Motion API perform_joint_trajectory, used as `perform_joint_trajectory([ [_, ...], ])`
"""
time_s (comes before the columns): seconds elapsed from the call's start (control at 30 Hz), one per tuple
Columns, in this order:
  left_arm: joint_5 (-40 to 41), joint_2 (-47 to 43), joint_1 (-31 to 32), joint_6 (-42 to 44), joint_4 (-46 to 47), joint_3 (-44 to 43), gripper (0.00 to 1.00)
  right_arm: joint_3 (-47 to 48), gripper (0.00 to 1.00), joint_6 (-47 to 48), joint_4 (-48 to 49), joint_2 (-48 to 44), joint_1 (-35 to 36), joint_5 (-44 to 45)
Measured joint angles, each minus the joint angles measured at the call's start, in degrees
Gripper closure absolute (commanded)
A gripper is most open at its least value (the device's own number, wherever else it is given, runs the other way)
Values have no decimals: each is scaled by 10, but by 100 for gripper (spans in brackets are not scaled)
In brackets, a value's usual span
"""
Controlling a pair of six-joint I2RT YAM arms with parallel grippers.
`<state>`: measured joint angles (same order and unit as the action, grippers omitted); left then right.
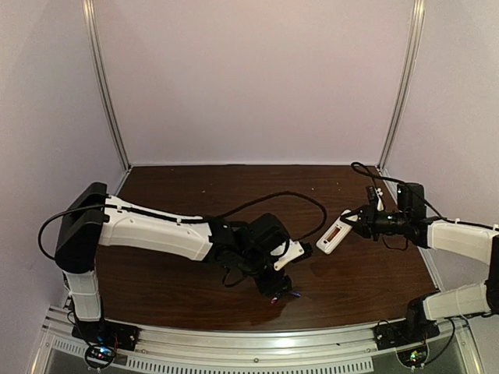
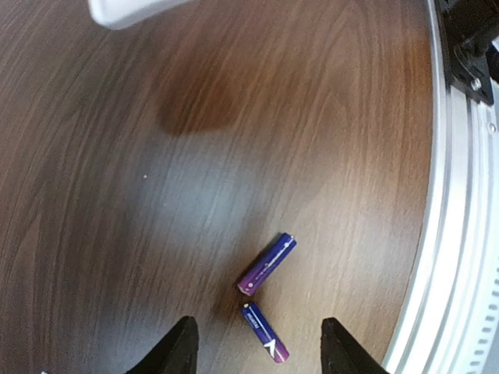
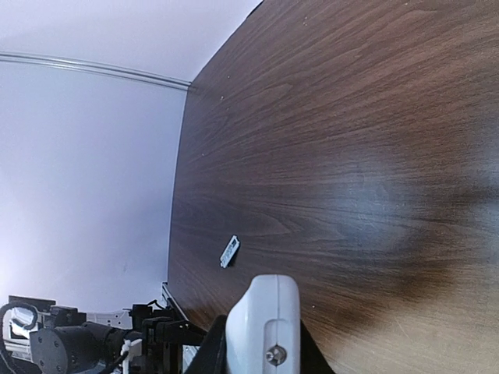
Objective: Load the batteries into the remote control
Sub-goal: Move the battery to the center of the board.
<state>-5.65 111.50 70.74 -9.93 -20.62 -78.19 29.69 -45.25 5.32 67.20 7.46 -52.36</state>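
Observation:
Two bluish-purple batteries lie on the dark wood table near its front edge, one (image 2: 267,263) just beyond the other (image 2: 265,333). My left gripper (image 2: 257,335) is open and hovers over them, with the nearer battery between its fingers (image 2: 183,347). In the top view this gripper (image 1: 279,287) points down at the batteries (image 1: 290,295). My right gripper (image 1: 352,222) is shut on one end of the white remote control (image 1: 334,234) and holds it above the table, reddish compartment facing up. The remote's end (image 3: 265,323) fills the gap between the right fingers.
A small white cover piece (image 3: 229,251) lies flat on the table toward the left side. The metal front rail (image 2: 460,234) runs close beside the batteries. A white edge (image 2: 129,9) shows at the top of the left wrist view. A black cable (image 1: 281,199) loops over the table.

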Motion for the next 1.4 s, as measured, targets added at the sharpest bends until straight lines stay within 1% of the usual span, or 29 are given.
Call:
perform_joint_trajectory([
  [0.2, -30, 38, 1, 97, -23, -31, 45, -12, 100, -2, 0, -10, -27, -4],
  [0.3, -32, 52, 2, 126, -43, -58, 48, -16, 100, -4, 0, -10, -31, -8],
  [0.37, -30, 64, 2, 132, -62, -84, 48, -18, 100, -4, 0, -10, -32, -11],
  [0.47, -26, 71, 1, 123, -77, -96, 48, -19, 100, -5, 0, -10, -34, -15],
  [0.7, -5, 69, 1, 64, -107, -49, 48, -20, 100, -5, 0, -10, -34, -18],
  [0.87, 6, 68, 1, 45, -108, -44, 55, -20, 100, -5, 0, -10, -34, -18],
  [1.17, 19, 69, 1, 39, -109, -44, 60, -20, 100, -5, 0, -10, -34, -19],
  [1.23, 19, 70, 1, 39, -109, -44, 64, -20, 100, -5, 0, -10, -34, -19],
  [1.4, 23, 75, 1, 39, -110, -44, 78, -20, 100, -4, 0, -10, -34, -19],
])
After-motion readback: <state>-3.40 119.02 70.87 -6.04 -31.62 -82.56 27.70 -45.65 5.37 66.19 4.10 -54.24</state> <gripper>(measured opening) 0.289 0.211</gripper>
